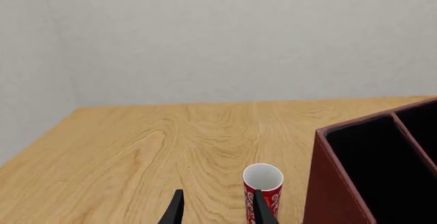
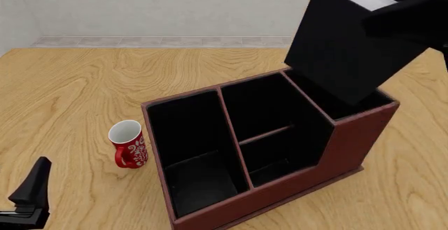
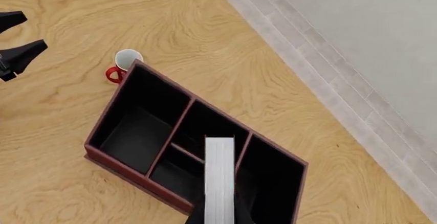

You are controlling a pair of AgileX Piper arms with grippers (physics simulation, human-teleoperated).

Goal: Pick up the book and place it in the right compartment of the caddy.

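My right gripper (image 2: pixel 409 12) is shut on the black book (image 2: pixel 343 46) and holds it tilted, white page edges up, over the caddy's tall end. The book's lower corner hangs at the mouth of the right compartment (image 2: pixel 323 104); whether it is inside I cannot tell. The right wrist view looks down the white page edges (image 3: pixel 219 178) at the caddy (image 3: pixel 123 96), with the right compartment (image 3: pixel 269 180) beside the book. The reddish-brown caddy (image 2: pixel 364 140) stands mid-table. My left gripper (image 2: pixel 31 193) is open and empty, low at the near left, also seen in its wrist view (image 1: pixel 218 214).
A red mug (image 2: pixel 128 145) with a white inside stands just left of the caddy, also in the left wrist view (image 1: pixel 263 185) and the right wrist view (image 3: pixel 123 65). The caddy's near wall (image 1: pixel 334 183) is well away from my left gripper. A grey wall lies past the table's far edge.
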